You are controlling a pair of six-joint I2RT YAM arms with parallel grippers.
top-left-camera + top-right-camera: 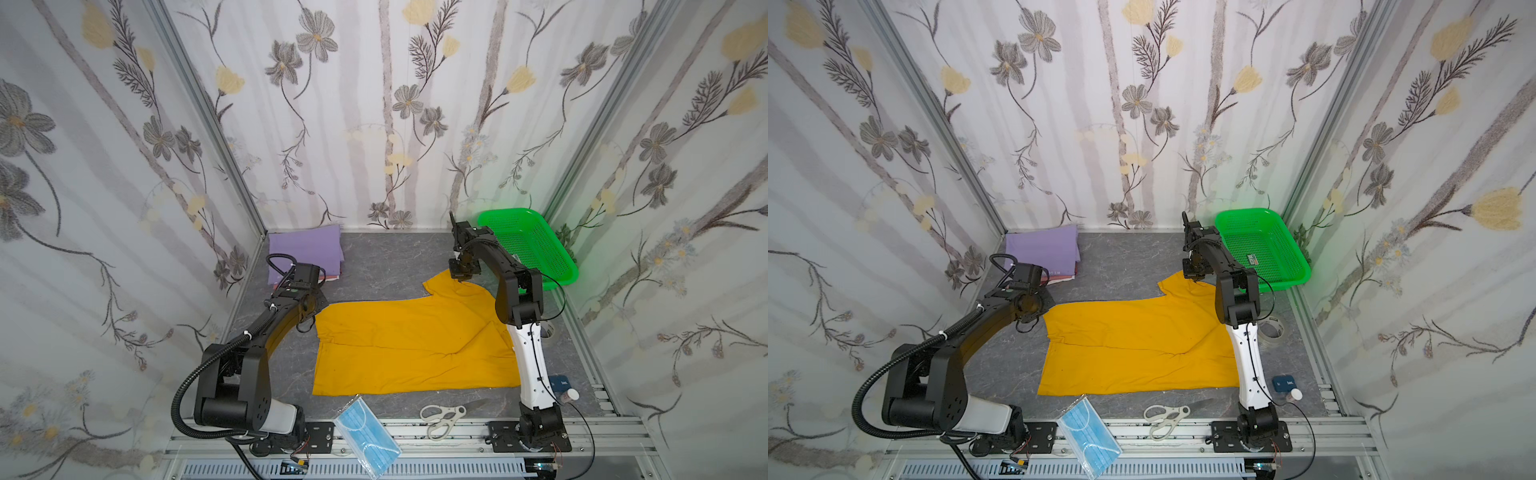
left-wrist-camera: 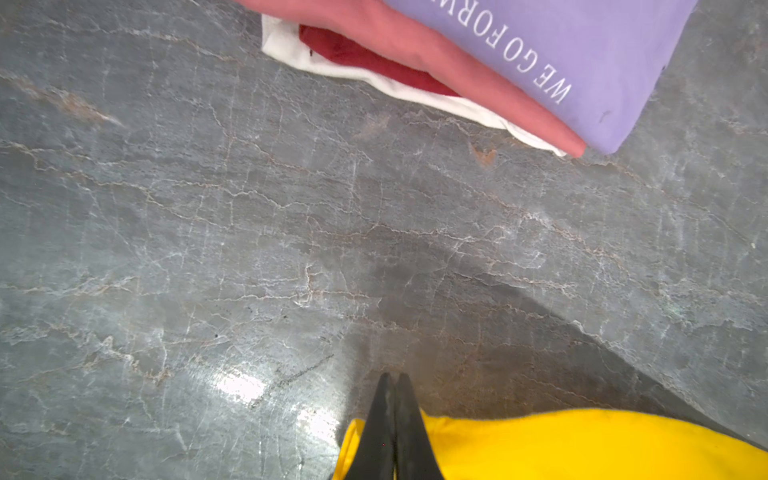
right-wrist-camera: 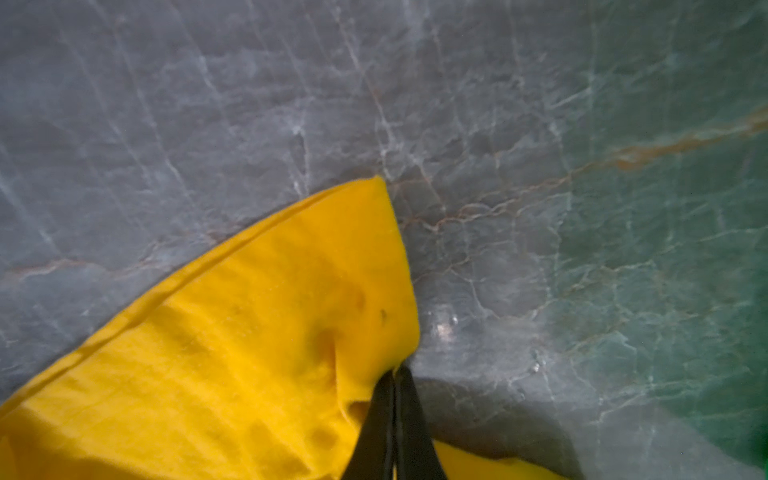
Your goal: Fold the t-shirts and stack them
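Note:
A mustard-yellow t-shirt lies spread across the middle of the grey table in both top views, one sleeve pointing toward the back right. My right gripper is shut on the edge of that sleeve; in the right wrist view the cloth puckers at the closed fingertips. My left gripper is shut on the shirt's back left corner, with yellow on both sides of the fingers. At the back left sits a folded stack: a lilac t-shirt with white lettering on top, pink, red and white tees under it.
A green mesh basket stands at the back right, close behind the right arm. Near the front edge lie a bagged blue face mask and white scissors. A tape roll and a small bottle sit by the right wall.

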